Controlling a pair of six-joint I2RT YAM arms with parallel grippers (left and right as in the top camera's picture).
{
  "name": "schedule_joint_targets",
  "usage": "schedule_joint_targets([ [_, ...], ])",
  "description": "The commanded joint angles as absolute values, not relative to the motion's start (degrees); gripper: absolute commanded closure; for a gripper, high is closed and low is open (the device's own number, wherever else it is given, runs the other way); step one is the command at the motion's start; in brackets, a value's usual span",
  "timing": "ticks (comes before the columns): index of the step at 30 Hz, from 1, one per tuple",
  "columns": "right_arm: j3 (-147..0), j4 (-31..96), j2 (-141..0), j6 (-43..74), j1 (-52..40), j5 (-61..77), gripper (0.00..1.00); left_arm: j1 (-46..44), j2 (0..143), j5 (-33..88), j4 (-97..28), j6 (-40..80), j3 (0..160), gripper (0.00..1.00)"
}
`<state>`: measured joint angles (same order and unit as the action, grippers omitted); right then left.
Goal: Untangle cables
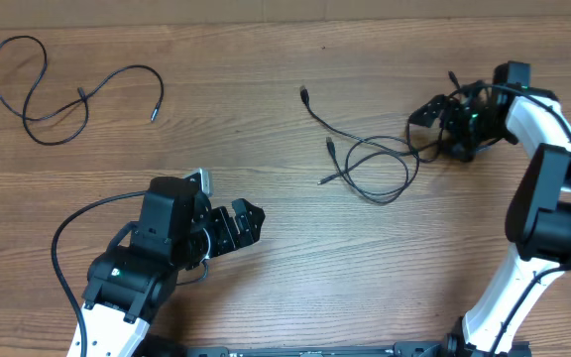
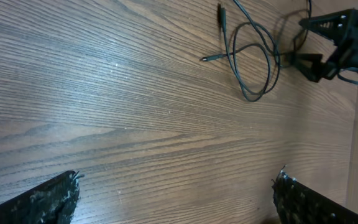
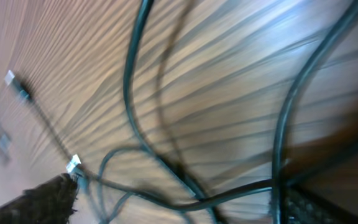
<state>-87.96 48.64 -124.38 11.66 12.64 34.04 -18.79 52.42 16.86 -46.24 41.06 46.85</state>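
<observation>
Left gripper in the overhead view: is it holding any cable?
No, the left gripper sits open over the table, apart from the tangled cables and the separate cable.

There was one table (image 1: 365, 297). Two arms worked at it, a left arm (image 1: 127, 283) and a right arm (image 1: 548, 198), with two end effectors: the left end effector (image 1: 249, 226) and the right end effector (image 1: 426, 132). One lone cable (image 1: 38, 94) was counted, plus one tangle of cables (image 1: 377, 171). The tangle showed four plug ends (image 1: 305, 92), but its strands could not be counted.
</observation>
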Motion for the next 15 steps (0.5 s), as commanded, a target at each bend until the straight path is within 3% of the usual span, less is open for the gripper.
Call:
schedule_joint_targets([
  [1, -84.2, 50.0, -130.4, 9.9, 7.8, 37.1, 0.09, -19.2, 52.5, 15.9, -46.0, 41.8, 46.8, 0.0],
  [8, -89.0, 58.1, -120.9, 18.4, 5.1, 9.6, 0.07, -19.2, 52.5, 15.9, -46.0, 41.8, 46.8, 0.01],
  [13, -89.0, 57.3, -114.9, 25.5, 4.3, 7.7, 0.05, -19.2, 52.8, 15.9, -46.0, 41.8, 46.8, 0.01],
  [15, -89.0, 55.2, -114.4, 27.3, 3.7, 7.8, 0.0, -19.2, 52.9, 15.9, -45.9, 41.8, 46.8, 0.0],
])
